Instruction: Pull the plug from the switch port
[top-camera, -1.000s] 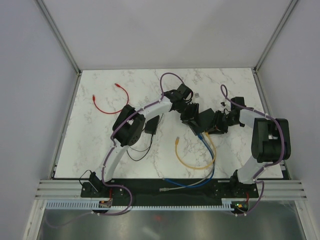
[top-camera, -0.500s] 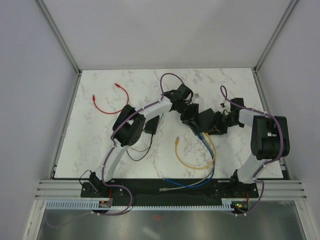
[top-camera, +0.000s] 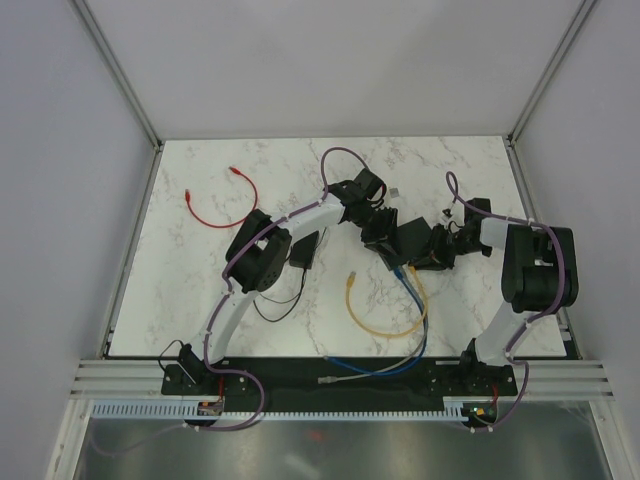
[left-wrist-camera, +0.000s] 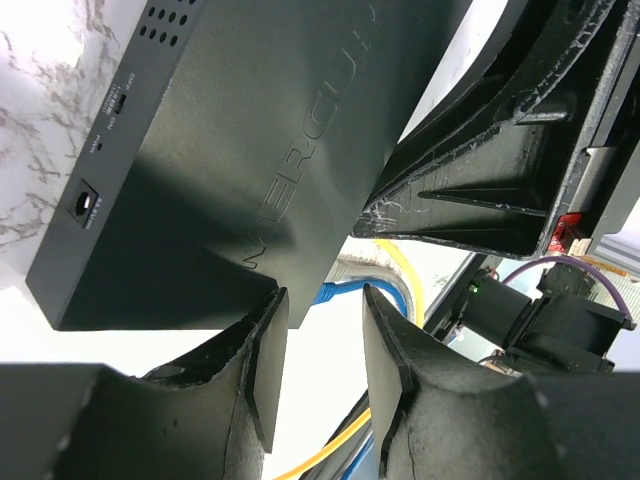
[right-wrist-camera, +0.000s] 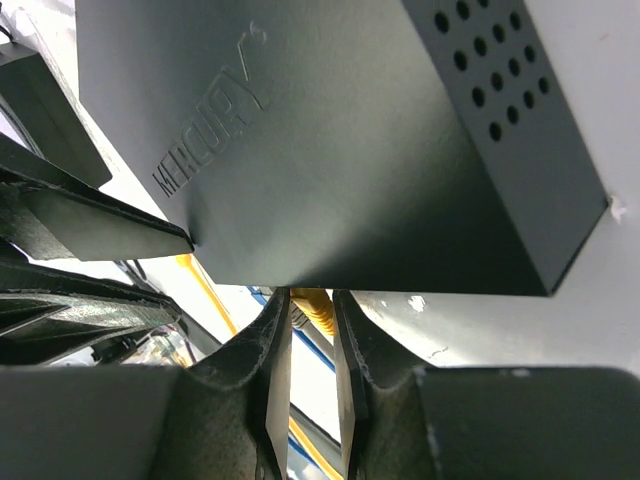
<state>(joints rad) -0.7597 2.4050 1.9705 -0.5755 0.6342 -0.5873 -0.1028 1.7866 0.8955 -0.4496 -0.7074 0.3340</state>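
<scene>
The switch (top-camera: 408, 238) is a flat black box at mid-table, between my two grippers; it also shows in the left wrist view (left-wrist-camera: 250, 140) and the right wrist view (right-wrist-camera: 320, 130). Yellow (top-camera: 385, 330), blue (top-camera: 405, 355) and grey cables run from its near edge. My right gripper (right-wrist-camera: 312, 345) is shut on the yellow plug (right-wrist-camera: 314, 310) right at the switch's socket edge. My left gripper (left-wrist-camera: 325, 335) is open at the switch's other end, one finger (left-wrist-camera: 262, 345) against its corner, with the blue plug (left-wrist-camera: 337, 293) just beyond the tips.
A black power brick (top-camera: 303, 250) with a thin cord lies left of the switch. A red cable (top-camera: 215, 215) lies at the far left. A grey plug end (top-camera: 335, 380) rests at the table's near edge. A small grey object (top-camera: 394, 190) lies behind the switch.
The right arm has shifted slightly at the switch. The yellow cable's free end has slid a little to the left. The left arm has not moved.
</scene>
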